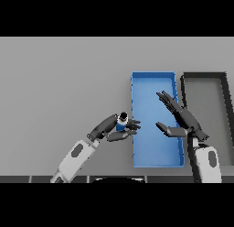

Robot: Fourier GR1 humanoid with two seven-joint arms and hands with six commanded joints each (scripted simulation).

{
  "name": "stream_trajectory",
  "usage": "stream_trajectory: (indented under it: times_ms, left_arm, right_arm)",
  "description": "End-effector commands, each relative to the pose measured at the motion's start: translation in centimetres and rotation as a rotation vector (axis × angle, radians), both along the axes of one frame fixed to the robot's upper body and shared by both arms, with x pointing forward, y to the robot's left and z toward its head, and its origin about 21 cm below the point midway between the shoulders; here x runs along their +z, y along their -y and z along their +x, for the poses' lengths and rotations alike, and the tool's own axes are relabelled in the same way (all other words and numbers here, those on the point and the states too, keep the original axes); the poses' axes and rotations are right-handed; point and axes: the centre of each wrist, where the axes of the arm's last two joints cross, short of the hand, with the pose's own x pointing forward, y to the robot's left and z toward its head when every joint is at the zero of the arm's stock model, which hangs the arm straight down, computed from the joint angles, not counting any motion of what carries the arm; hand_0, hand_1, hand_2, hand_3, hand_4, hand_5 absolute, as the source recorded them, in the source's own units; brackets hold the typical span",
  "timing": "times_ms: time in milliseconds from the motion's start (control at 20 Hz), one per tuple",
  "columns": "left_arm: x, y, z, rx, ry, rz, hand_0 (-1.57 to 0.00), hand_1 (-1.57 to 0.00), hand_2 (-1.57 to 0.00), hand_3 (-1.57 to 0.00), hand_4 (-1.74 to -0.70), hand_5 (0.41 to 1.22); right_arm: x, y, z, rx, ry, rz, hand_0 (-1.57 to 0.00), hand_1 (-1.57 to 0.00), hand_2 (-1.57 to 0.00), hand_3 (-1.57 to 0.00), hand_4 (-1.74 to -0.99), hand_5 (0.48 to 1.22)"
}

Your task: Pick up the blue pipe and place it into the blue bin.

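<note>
The left hand [109, 127] reaches in from the counter's [59, 84] near edge, left of centre, and its fingers [125, 135] are curled round the blue pipe [122, 124], which stands roughly upright in the grasp with its dark end on top. Whether the pipe is off the counter or resting on it cannot be told from this view, but it sits just at the left wall of the blue bin [153, 75], toward the bin's near half, with the fingertips already reaching over that wall. So the pick-up looks done and the step in hand is the carry: the pipe is at the bin's edge but not yet inside it. The next move, as I judge it, calls for a handover: the left hand stays near the bin's left wall, while the right hand comes over to grasp the pipe from it. Further right, the right hand [185, 121] hovers over the right half of the bin, fingers spread and straight, holding nothing; it needs to move left to the pipe and take it from the left hand. Beyond it, a dark bin [203, 75] stands just beside the blue one near the counter's right edge and plays no part.
</note>
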Motion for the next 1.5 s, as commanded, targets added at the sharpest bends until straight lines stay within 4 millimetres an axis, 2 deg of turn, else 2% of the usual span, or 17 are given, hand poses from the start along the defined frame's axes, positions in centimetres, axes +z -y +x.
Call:
stream_trajectory:
  times_ms: [0,50,250,400,550,700,800,950,1100,1150,1200,1250,1300,1350,1450]
  left_arm:
    - [0.0,-0.1,0.0,0.007,-0.001,0.003,-1.57,-1.57,-1.57,-1.57,-1.47,1.221]
    - [0.1,-0.6,0.3,0.013,0.001,0.012,-1.57,-1.57,-1.57,-1.57,-1.47,1.221]
    - [0.2,-0.3,0.4,0.01,0.009,0.02,-1.57,-1.57,-1.57,-1.57,-1.47,1.221]
    - [0.0,0.0,0.7,0.013,0.01,0.028,-1.57,-1.57,-1.57,-1.57,-1.47,1.221]
    - [-0.2,-0.3,0.9,0.002,0.018,0.01,-1.57,-1.57,-1.57,-1.57,-1.47,1.221]
    - [0.5,0.0,1.0,-0.021,0.0,0.002,-1.57,-1.57,-1.57,-1.57,-1.46,1.221]
    - [0.0,-0.1,1.1,-0.026,-0.031,0.015,-1.57,-1.57,-1.57,-1.57,-1.47,1.221]
    - [-0.1,-0.4,1.1,-0.01,-0.024,0.03,-1.57,-1.57,-1.57,-1.57,-1.47,1.221]
    - [-0.1,-0.3,1.3,0.0,-0.016,0.041,-1.57,-1.57,-1.57,-1.57,-1.47,1.221]
    - [-0.1,-0.4,1.3,0.0,-0.016,0.047,-1.57,-1.57,-1.57,-1.57,-1.46,1.221]
    - [-0.2,-0.7,1.1,-0.007,-0.007,0.024,-1.57,-1.57,-1.57,-1.57,-1.52,1.221]
    - [-0.2,-1.0,1.1,0.001,-0.032,0.055,-1.57,-1.57,-1.57,-1.57,-1.56,1.221]
    - [0.0,-0.3,1.0,-0.004,-0.038,0.081,-1.57,-1.57,-1.57,-1.57,-1.59,1.221]
    - [0.0,-0.3,0.8,0.002,-0.037,0.088,-1.57,-1.57,-1.57,-1.57,-1.62,1.221]
    - [-0.1,-0.7,1.1,0.011,-0.041,0.072,-1.57,-1.57,-1.57,-1.51,-1.66,1.221]
  right_arm:
    - [0.9,-0.7,0.2,0.055,0.004,-0.014,0.0,-0.01,-0.11,0.0,-1.247,0.568]
    - [1.8,-1.2,0.4,0.094,0.017,-0.029,0.0,-0.01,-0.1,0.0,-1.255,0.56]
    - [4.8,-3.7,0.9,0.236,0.076,-0.126,0.0,0.0,-0.07,0.0,-1.291,0.558]
    - [6.2,-5.8,1.7,0.325,0.106,-0.159,0.0,0.0,-0.04,0.0,-1.302,0.559]
    - [6.6,-7.5,2.3,0.403,0.089,-0.167,0.0,0.0,-0.04,0.0,-1.282,0.555]
    - [7.2,-9.6,2.9,0.464,0.118,-0.203,0.0,0.0,-0.05,0.0,-1.242,0.551]
    - [7.7,-10.9,3.2,0.496,0.127,-0.226,-0.01,-0.02,-0.07,0.0,-1.223,0.54]
    - [8.3,-12.1,4.1,0.516,0.119,-0.256,-0.02,-0.03,-0.08,0.0,-1.186,0.521]
    - [8.2,-13.2,4.6,0.554,0.114,-0.28,-0.07,-0.11,-0.17,-0.04,-1.204,0.497]
    - [8.1,-13.4,4.9,0.561,0.109,-0.293,-0.17,-0.22,-0.26,-0.13,-1.233,0.487]
    - [8.0,-13.8,4.9,0.581,0.117,-0.291,-0.32,-0.36,-0.38,-0.24,-1.278,0.485]
    - [8.1,-13.9,5.1,0.588,0.126,-0.282,-0.51,-0.53,-0.54,-0.4,-1.331,0.489]
    - [8.0,-14.5,5.1,0.596,0.129,-0.274,-0.7,-0.7,-0.74,-0.6,-1.406,0.5]
    - [8.0,-14.6,5.0,0.6,0.133,-0.271,-0.88,-0.88,-0.91,-0.76,-1.467,0.518]
    - [7.8,-15.1,4.9,0.611,0.109,-0.256,-1.13,-1.13,-1.15,-0.95,-1.551,0.596]
